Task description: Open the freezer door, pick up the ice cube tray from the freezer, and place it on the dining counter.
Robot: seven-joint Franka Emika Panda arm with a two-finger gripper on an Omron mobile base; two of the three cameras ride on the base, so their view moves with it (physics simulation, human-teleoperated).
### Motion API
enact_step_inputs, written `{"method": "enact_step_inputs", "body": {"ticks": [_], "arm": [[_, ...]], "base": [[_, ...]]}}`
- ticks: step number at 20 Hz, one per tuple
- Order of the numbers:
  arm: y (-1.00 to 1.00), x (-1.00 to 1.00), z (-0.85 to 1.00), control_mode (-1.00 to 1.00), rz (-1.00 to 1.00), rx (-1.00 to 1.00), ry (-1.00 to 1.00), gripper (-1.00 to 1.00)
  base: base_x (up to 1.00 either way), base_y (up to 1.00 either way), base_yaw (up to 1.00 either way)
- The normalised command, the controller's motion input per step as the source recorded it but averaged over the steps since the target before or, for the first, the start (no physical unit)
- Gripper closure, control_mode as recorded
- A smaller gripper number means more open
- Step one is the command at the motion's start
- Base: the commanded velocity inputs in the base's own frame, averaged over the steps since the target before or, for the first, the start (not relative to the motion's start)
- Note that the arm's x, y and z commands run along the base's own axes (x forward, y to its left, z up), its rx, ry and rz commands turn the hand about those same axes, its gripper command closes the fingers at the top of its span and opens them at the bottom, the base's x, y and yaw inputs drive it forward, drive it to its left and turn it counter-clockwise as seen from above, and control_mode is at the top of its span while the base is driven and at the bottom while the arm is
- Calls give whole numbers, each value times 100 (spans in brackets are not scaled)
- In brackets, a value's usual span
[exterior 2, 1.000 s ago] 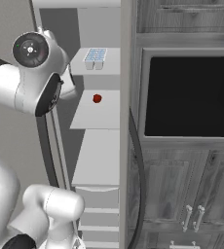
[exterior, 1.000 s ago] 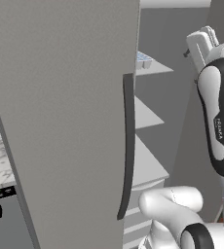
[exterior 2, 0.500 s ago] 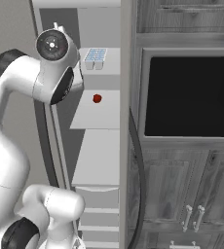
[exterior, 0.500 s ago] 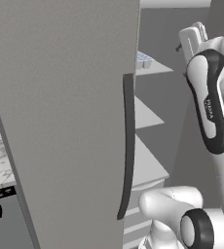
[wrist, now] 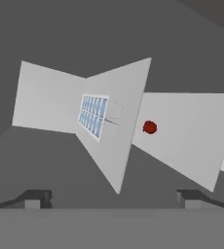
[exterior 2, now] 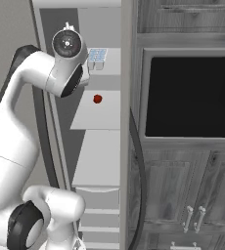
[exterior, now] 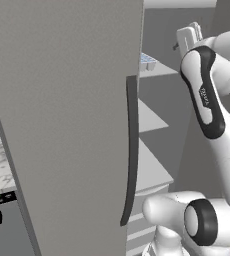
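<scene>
Arm is swinging higher toward the open freezer now, fingers [wrist: 112, 198] spread wide and empty, ice cube tray [wrist: 94, 115] sitting on its shelf [wrist: 46, 102] well ahead of them.

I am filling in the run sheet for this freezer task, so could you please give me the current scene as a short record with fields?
freezer door: swung open, its dark bar handle facing away from the arm
ice cube tray: on the upper shelf inside the freezer, not yet picked up
small red object: on the shelf below the tray
gripper: open, empty, aimed at the shelves, clear of the tray
task stage: door open, reach for tray under way
</scene>
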Motion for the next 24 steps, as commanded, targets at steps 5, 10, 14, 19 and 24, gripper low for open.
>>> {"method": "enact_step_inputs", "body": {"ticks": [5,10,14,19,24], "arm": [[0,43,-13,-100,0,3,1,-100],[0,40,-14,-100,0,3,4,-100],[0,43,-8,-100,0,4,5,-100],[0,46,-13,-100,0,3,3,-100],[0,49,-9,-100,0,1,1,-100]], "base": [[0,0,0],[0,0,0],[0,0,0],[0,0,0],[0,0,0]]}}
